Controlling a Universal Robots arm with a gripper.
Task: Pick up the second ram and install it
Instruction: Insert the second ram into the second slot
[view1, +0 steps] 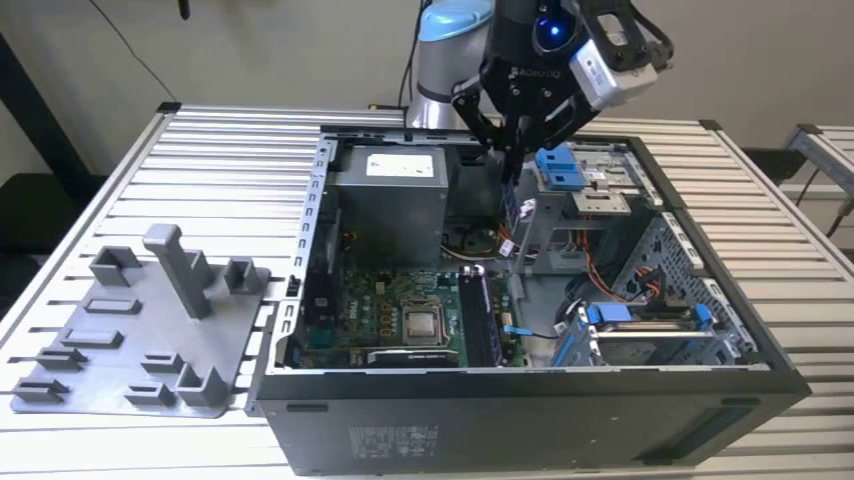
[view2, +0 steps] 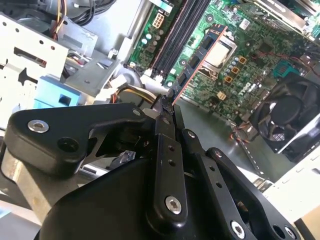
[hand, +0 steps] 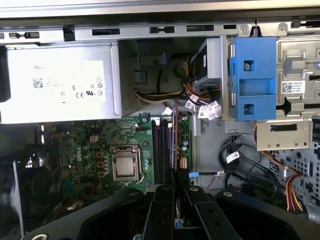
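Exterior view: my gripper (view1: 515, 148) hangs over the open computer case (view1: 534, 420), near its back wall | fingers clenched on the second ram (hand: 174, 145), held upright and edge-on | both wrist views: stick is over the motherboard (hand: 85, 145), clear of the memory slots (hand: 159, 145), not seated.

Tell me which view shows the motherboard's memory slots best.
The first wrist view: the memory slots face the camera squarely, though the second ram in the claw overlaps them. The second wrist view shows them slanted; the exterior view, as a thin dark strip.
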